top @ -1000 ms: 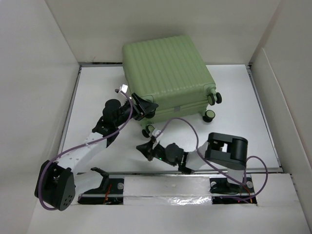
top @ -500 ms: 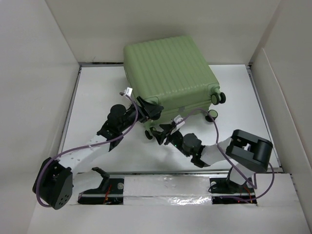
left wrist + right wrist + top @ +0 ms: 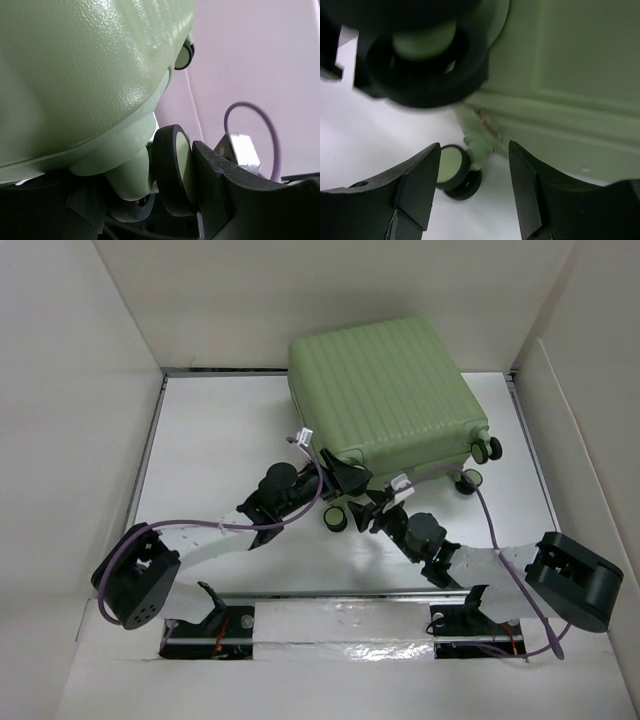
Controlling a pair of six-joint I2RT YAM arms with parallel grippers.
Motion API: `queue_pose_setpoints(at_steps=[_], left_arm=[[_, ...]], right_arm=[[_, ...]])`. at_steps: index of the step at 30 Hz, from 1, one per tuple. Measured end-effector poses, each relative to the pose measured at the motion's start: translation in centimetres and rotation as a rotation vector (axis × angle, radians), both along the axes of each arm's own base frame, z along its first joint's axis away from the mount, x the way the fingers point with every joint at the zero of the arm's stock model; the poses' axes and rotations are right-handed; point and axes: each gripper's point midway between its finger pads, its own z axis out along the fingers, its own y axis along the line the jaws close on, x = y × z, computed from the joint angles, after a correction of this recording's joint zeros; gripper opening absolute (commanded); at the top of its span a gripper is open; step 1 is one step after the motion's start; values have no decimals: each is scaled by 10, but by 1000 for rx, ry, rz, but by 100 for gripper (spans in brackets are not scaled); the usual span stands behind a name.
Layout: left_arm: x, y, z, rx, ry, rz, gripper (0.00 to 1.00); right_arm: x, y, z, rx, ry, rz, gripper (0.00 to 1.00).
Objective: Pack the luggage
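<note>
White tabletop (image 3: 210,440), walled in on three sides. One thing sits on it: the luggage (image 3: 385,390), pale green, ribbed, closed, far over to the right and close to the rear wall (image 3: 300,290). Its black-and-green wheels (image 3: 487,450) face the near right. Whether every wheel touches the surface, can't tell.

The closed pale green luggage (image 3: 385,390) lay by the far edge of the white table (image 3: 220,430), nearer its far right corner, with the left gripper (image 3: 345,478) and right gripper (image 3: 380,512) close together at its near-left wheel (image 3: 335,518).
</note>
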Motion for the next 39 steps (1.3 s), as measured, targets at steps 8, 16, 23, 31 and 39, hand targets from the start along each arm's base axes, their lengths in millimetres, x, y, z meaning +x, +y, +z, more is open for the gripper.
queue_pose_setpoints(at_steps=[8, 16, 23, 31, 39], left_arm=[[-5, -8, -2, -24, -8, -36, 0], [-5, -7, -2, -33, -14, -34, 0], [-3, -6, -1, -40, -18, -28, 0], [0, -4, 0, -44, -23, -18, 0], [9, -1, 1, -71, -10, -5, 0]], right_arm=[[19, 1, -6, -80, 4, -12, 59], [24, 7, -24, -77, 27, -10, 52], [34, 12, -29, -23, 9, -41, 33], [35, 25, -28, 26, 1, -28, 0], [33, 50, -27, 110, 26, -75, 0]])
